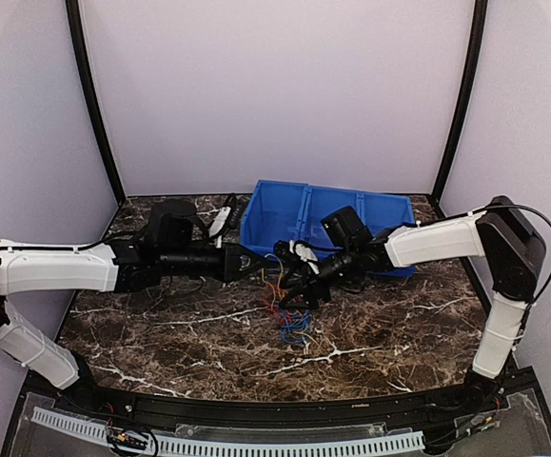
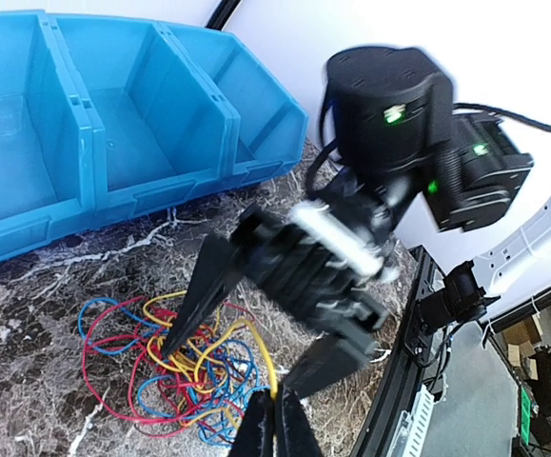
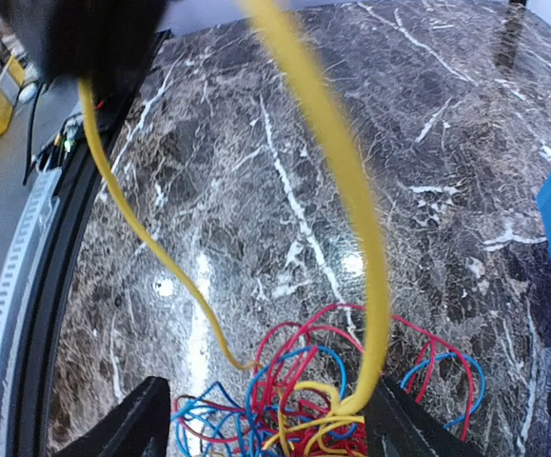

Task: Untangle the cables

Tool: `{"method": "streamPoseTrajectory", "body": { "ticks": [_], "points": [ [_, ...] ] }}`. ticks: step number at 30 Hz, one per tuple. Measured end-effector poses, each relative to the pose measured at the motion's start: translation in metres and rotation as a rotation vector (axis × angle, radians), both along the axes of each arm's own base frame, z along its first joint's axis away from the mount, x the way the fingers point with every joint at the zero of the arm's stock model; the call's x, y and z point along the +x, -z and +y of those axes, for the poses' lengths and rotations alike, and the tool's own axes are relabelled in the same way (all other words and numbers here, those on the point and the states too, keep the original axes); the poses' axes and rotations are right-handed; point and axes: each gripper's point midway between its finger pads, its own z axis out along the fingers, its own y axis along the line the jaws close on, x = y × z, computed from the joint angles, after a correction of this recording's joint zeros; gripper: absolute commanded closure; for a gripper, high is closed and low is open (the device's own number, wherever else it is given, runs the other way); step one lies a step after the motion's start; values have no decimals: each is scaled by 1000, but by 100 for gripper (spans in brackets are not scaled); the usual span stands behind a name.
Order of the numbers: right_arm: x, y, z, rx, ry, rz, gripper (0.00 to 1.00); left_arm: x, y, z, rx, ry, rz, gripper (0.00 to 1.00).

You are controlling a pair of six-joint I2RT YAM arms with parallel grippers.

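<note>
The cables [image 1: 291, 319] lie as a loose knot of yellow, red and blue wire on the dark marble desk [image 1: 161, 333]. The knot sits just in front of the blue three-compartment bin [image 1: 304, 205] and apart from its front wall.

The left gripper [image 2: 275, 430] reaches in from the left with its jaws pressed together on a yellow cable [image 3: 356, 219]. That strand rises out of the knot in a tall loop, and its other run sags back down to the pile. In the right wrist view the loop crosses most of the frame and blurs where it nears the lens.

The right gripper [image 2: 227, 369] comes in from the right, tilted down over the knot, with its jaws spread wide and nothing between them but loose loops. One finger [image 2: 199, 295] pokes into the yellow and red coils and the other stands just beside the raised strand. The two grippers sit very near each other above the pile, so the right one hides part of the knot from above.

A white slotted strip [image 1: 256, 446] runs along the near edge of the desk, well apart from the wires.
</note>
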Motion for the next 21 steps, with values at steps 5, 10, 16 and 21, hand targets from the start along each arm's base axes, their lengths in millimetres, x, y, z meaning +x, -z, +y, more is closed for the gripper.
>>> {"method": "streamPoseTrajectory", "body": {
  "ticks": [5,10,16,21],
  "points": [
    [-2,32,3,-37,3,75,62,-2,-14,12,-8,-37,-29,100],
    [-4,45,6,-48,0,98,90,-5,-43,25,-43,-73,-89,100],
    [-2,61,9,-69,10,132,96,-4,-76,38,-43,-114,-171,100],
    [-1,76,11,-94,16,165,96,1,-136,55,-54,-179,-304,100]
  ]
}}
